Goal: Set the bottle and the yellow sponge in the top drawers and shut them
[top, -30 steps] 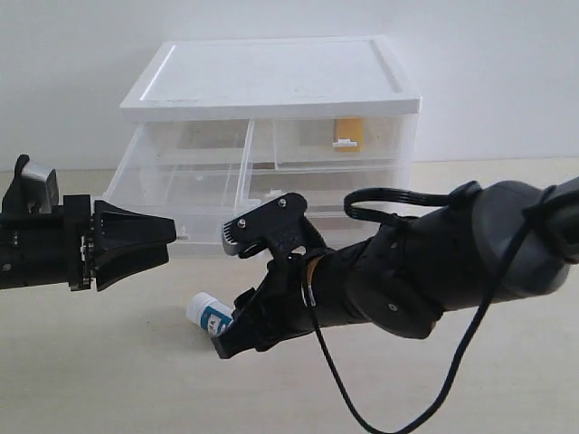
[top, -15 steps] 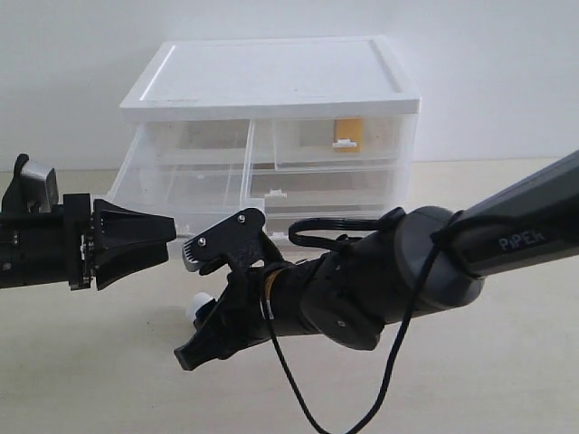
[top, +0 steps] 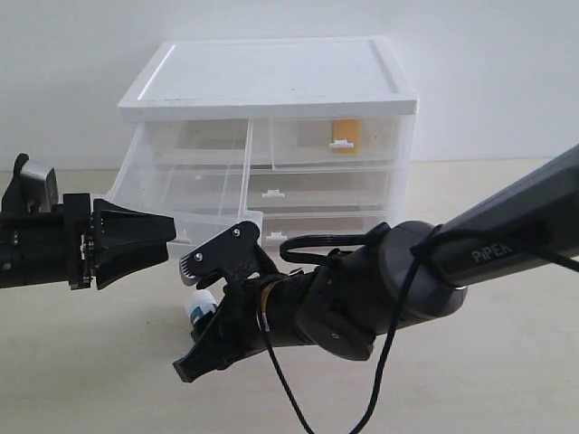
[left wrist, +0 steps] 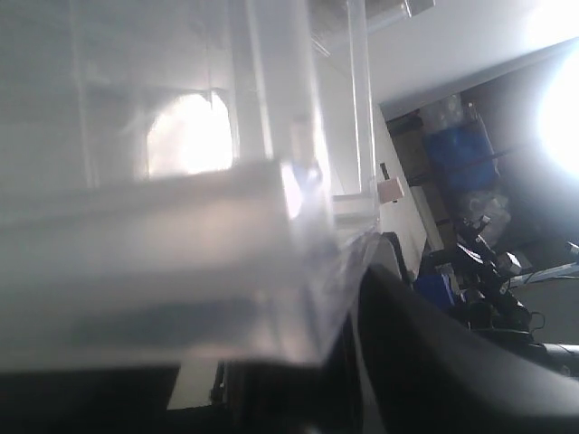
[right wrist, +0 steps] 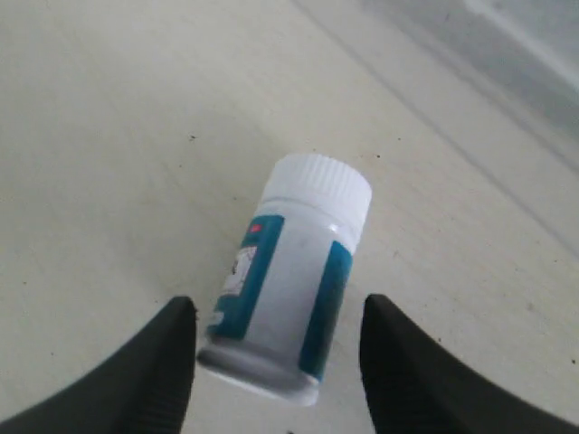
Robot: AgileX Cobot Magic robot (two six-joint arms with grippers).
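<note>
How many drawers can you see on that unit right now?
4: top-left drawer pulled open; top-right drawer shut, yellow sponge inside; below, full-width middle drawer and lowest drawer, partly behind the right arm.

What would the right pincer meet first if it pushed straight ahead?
The bottle: it lies on the table just ahead of the open right pincer, base toward it. Depth is unclear, but nothing else shows in that line.
</note>
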